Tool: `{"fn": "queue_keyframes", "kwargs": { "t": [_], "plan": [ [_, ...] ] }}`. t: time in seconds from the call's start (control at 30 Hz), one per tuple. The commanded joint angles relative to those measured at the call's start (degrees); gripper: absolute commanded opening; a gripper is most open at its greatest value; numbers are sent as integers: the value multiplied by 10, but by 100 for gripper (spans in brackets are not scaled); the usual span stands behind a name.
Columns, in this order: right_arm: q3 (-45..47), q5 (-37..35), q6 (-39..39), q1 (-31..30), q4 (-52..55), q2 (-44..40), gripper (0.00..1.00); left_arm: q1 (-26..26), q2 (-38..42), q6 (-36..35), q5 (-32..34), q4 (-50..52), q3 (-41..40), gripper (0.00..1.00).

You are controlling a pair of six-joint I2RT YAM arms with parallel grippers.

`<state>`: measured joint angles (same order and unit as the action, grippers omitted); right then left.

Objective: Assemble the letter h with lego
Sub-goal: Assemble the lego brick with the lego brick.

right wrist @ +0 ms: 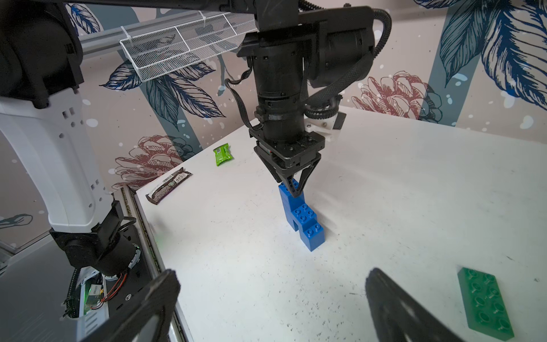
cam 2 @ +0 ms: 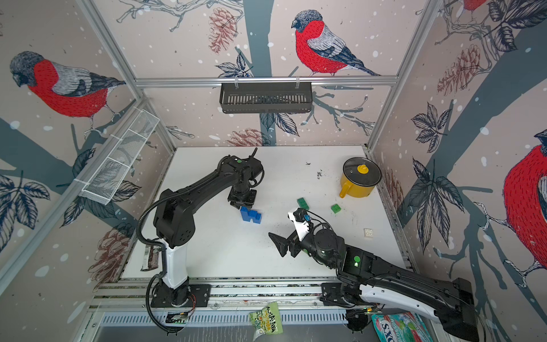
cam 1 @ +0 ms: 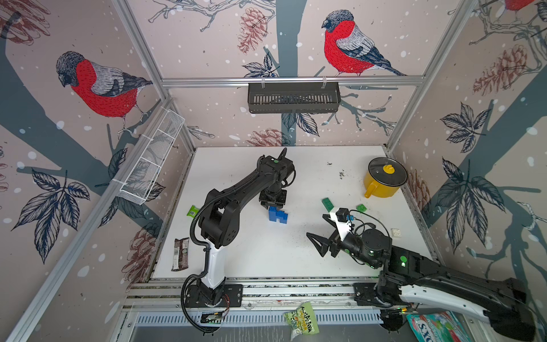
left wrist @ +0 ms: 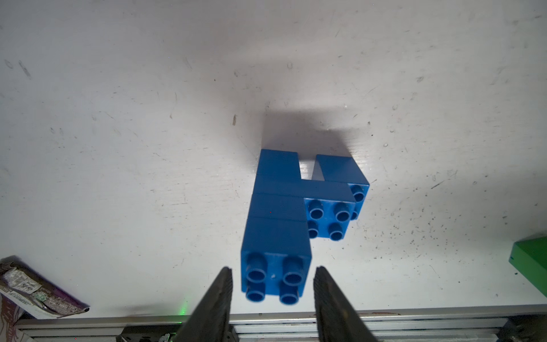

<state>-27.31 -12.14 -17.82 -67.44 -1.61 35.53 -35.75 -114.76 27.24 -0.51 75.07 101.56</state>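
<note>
The left arm (cam 1: 236,189) stretches forward, wrist bent straight down over the blue lego h (left wrist: 284,207). The left gripper (left wrist: 273,268) straddles the h's top brick, jaws parted just wider than it. The right arm (cam 1: 444,275) lies low, well to the h's right, and the right gripper (cam 1: 316,226) is spread wide, holding nothing.

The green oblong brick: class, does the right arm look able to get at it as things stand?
Probably yes. The right gripper hangs open and empty, the green oblong brick lies flat on the bare table close beside it, and nothing stands between them.
</note>
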Motion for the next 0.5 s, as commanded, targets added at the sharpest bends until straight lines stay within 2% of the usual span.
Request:
{"fn": "queue_keyframes", "kwargs": {
  "t": [0.0, 0.13, 0.27, 0.4, 0.47],
  "plan": [
    [-4, -3, 2, -2, -5, -1, 99, 1, -3, 5, 11, 25, 4, 48],
    [-4, -9, 2, -6, -3, -1, 99, 1, 11, 1, 6, 22, 24, 55],
    [-5, -15, 3, -9, -1, -3, 100, 0, 60, -1, 14, 5, 45, 66],
    [-2, -23, 2, -12, -3, -7, 99, -9, 157, 2, 23, -85, -26, 78],
    [1, -27, 1, -14, -7, -7, 100, -27, 220, 12, 49, -154, -90, 88]
  ]
}}
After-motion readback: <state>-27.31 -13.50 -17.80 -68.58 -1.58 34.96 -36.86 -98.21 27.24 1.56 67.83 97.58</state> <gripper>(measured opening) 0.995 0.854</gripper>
